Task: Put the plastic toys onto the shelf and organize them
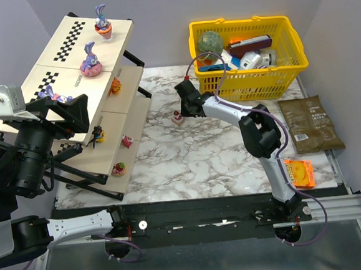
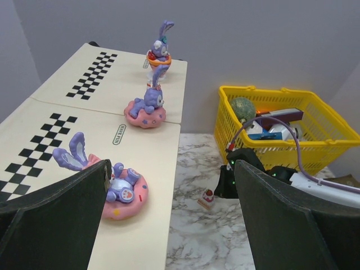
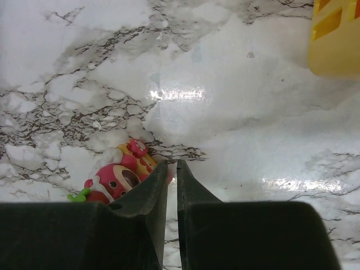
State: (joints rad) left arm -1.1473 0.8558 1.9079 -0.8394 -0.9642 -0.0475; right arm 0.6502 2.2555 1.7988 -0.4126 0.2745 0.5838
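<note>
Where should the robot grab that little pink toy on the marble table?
Probably from straight above, pinching the pink toy across its rounded body, which is small and lumpy with no handle. It sits alone on the marble table, one side free. The right gripper, shut beside it, would need to open and shift over first.

Finding: a robotics laboratory test cell, not a domestic or retail space. Grounds: a left arm [image 1: 75, 226] and a right arm [image 1: 255, 129] bolted to a black rail [image 1: 206, 223] at the edge of a marble-patterned table [image 1: 195, 159]. Plain grey partition walls [image 1: 158, 11] close it in. Staged props (a slanted shelf [image 1: 123, 36] of plastic toys [image 1: 91, 59], a yellow basket [image 1: 240, 21], a brown packet [image 1: 311, 123]) are laid out on it.
</note>
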